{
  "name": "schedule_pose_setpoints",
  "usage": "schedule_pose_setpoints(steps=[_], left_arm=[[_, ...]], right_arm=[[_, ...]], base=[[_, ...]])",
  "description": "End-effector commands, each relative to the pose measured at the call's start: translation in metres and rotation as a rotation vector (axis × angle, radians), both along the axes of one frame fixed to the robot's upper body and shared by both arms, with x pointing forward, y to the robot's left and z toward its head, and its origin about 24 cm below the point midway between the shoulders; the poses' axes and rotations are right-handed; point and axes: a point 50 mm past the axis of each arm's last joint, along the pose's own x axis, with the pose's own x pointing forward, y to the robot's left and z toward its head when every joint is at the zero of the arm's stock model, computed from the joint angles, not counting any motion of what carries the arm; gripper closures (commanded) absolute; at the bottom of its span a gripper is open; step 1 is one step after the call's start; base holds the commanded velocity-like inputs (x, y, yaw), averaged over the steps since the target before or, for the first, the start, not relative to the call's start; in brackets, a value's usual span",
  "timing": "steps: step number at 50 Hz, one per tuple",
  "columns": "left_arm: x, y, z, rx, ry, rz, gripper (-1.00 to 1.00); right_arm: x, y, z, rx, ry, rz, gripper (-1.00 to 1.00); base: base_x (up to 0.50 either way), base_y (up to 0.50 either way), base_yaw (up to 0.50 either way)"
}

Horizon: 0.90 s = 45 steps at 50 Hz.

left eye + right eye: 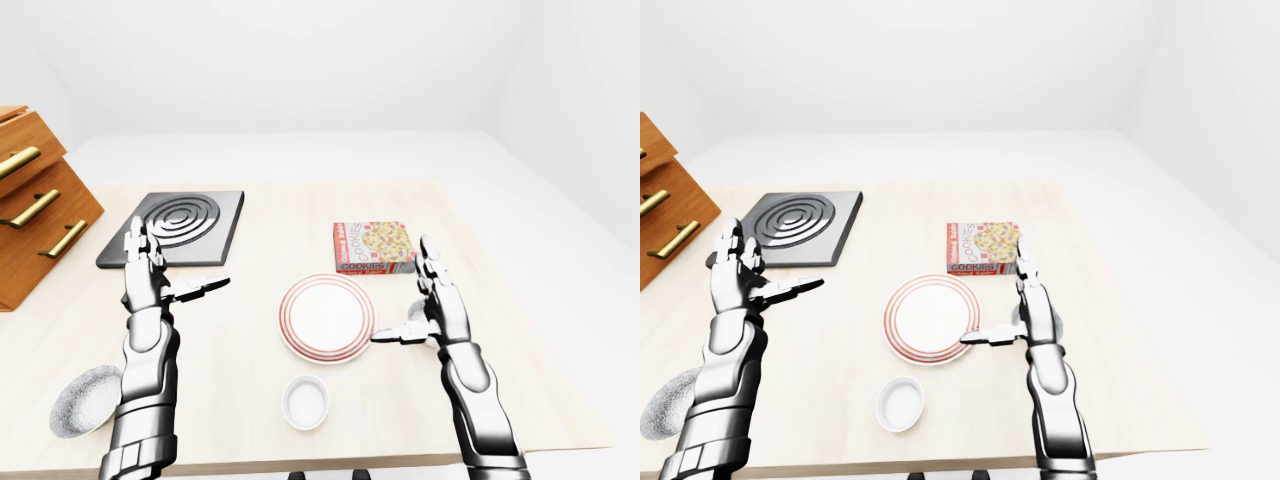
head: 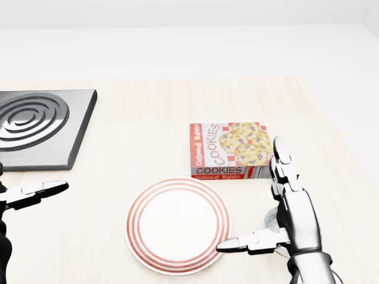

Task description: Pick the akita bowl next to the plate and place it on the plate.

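- akita bowl [image 2: 270, 218]: grey, mostly hidden behind the right hand [image 2: 296, 219], sitting on the counter [image 2: 148, 130] just beside the plate [image 2: 177, 222]
- right hand is spread wide, fingers up, thumb pointing over the plate's rim, holding nothing
- cookie box [image 2: 231, 151] is just beyond its fingertips
- left hand [image 1: 145, 280] is also wide open and empty, well apart from the plate, near the hob [image 1: 178, 225]
- small white bowl [image 1: 305, 402] sits between the two forearms

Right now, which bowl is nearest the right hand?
The grey bowl half-hidden behind the right hand; the white bowl and speckled bowl lie farther left.
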Motion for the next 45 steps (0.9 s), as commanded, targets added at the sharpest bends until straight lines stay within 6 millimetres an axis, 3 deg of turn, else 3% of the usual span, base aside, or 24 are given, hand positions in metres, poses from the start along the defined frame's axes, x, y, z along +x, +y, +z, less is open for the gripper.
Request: schedule_pose_setpoints(steps=[1, 10, 13, 14, 17, 27, 33, 39, 45], left_arm=[[0.001, 0.001, -0.002, 0.0, 0.009, 0.002, -1.0], [0.0, 0.0, 0.0, 0.006, 0.0, 0.001, -1.0], [-0.001, 0.0, 0.0, 0.006, -0.001, 0.001, -1.0], [-0.002, -0.001, 0.004, 0.01, -0.018, -0.002, -1.0], [-0.005, -0.003, 0.009, 0.015, -0.04, -0.006, -1.0], [-0.003, -0.001, 0.003, 0.01, -0.018, -0.011, -1.0], [-0.002, 0.001, 0.001, 0.003, -0.007, -0.006, -1.0], [-0.001, 0.001, 0.0, 0.0, -0.001, -0.004, -1.0], [0.0, 0.0, -0.001, -0.002, 0.006, -0.004, -1.0]], right_arm=[[-0.015, -0.012, 0.047, -0.145, -0.141, -0.049, -1.0], [-0.027, -0.028, 0.077, -0.291, -0.247, -0.153, -1.0], [-0.027, -0.028, 0.077, -0.292, -0.248, -0.154, -1.0], [-0.034, -0.036, 0.087, -0.35, -0.266, -0.198, -1.0], [-0.037, -0.04, 0.088, -0.428, -0.289, -0.241, -1.0], [-0.047, -0.037, 0.08, -0.561, -0.309, -0.295, -1.0], [-0.061, -0.057, 0.066, -0.616, -0.231, -0.426, -1.0], [-0.061, -0.069, 0.059, -0.682, -0.201, -0.522, -1.0], [-0.059, -0.081, 0.04, -0.839, -0.138, -0.613, -1.0]], base=[[0.0, 0.0, 0.0], [0.0, 0.0, 0.0], [0.0, 0.0, 0.0], [0.0, 0.0, 0.0], [0.0, 0.0, 0.0], [0.0, 0.0, 0.0], [0.0, 0.0, 0.0], [0.0, 0.0, 0.0], [0.0, 0.0, 0.0]])
